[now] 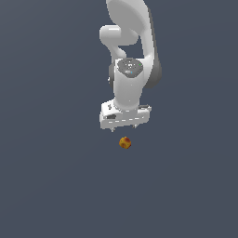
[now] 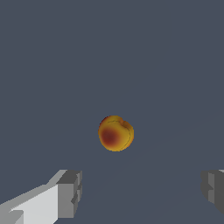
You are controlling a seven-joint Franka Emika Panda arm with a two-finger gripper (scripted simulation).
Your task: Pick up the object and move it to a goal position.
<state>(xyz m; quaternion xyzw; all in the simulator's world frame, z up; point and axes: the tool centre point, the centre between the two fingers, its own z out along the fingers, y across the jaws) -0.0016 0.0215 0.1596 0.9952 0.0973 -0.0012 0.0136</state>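
The object (image 1: 124, 142) is a tiny orange-yellow ball with red blotches, lying on the dark grey floor in the exterior view. My white gripper (image 1: 124, 129) hangs just above it, pointing down, a short gap away. In the wrist view the ball (image 2: 115, 133) sits near the middle of the picture, with the two grey fingertips (image 2: 70, 192) spread far apart on either side of it and apart from it. The gripper (image 2: 142, 192) is open and holds nothing.
Plain dark grey floor (image 1: 56, 186) surrounds the ball on all sides. The white arm (image 1: 132, 42) rises behind the gripper toward the top of the exterior view.
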